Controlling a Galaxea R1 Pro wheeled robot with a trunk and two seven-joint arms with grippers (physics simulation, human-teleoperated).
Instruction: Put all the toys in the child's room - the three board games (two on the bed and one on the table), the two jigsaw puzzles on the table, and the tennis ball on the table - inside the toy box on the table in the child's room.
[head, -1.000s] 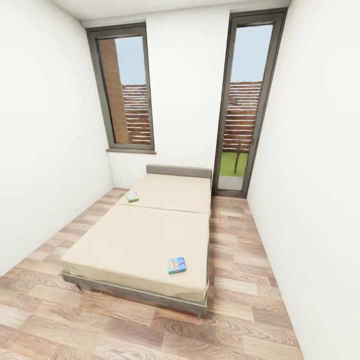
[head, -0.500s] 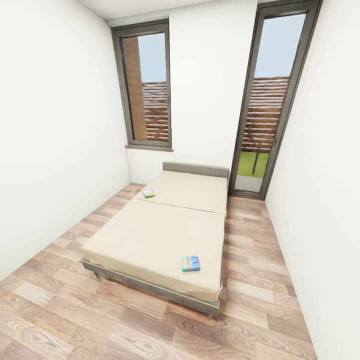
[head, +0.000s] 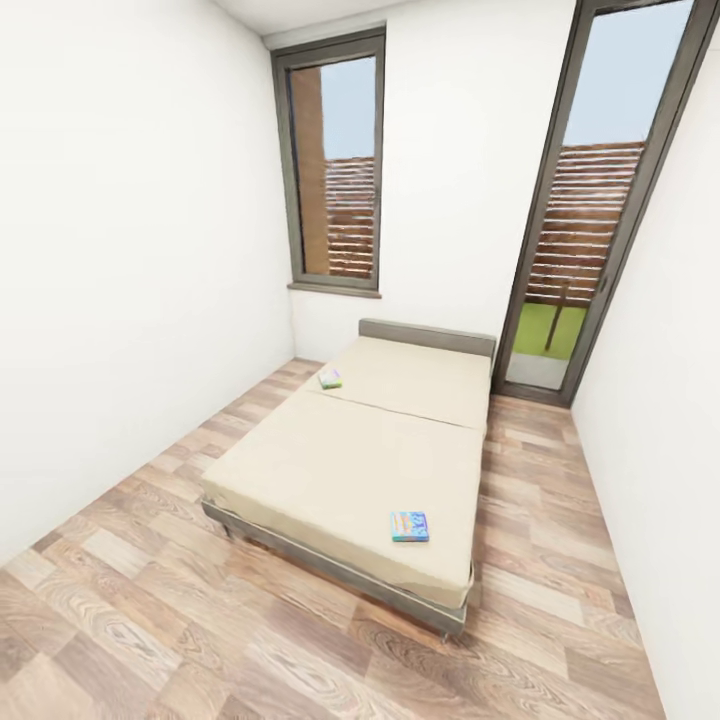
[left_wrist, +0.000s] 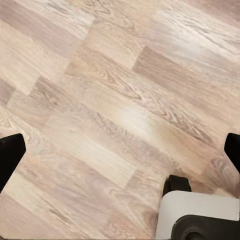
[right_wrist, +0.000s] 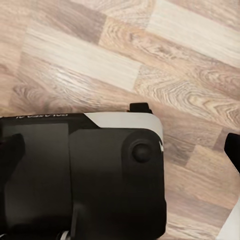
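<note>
The whole view has swung left since the earlier pictures, a camera shift; the beige-mattressed grey-framed bed (head: 360, 465) now sits further right. A blue flat board game box (head: 409, 526) lies near the bed's foot corner, long axis across the mattress; a smaller green-white board game box (head: 330, 379) lies by the far left edge. Open wood-plank floor (head: 150, 590) flanks both sides. Both wrist views show black fingertips (left_wrist: 10, 155) (right_wrist: 232, 150) spread over floor, both hands released.
</note>
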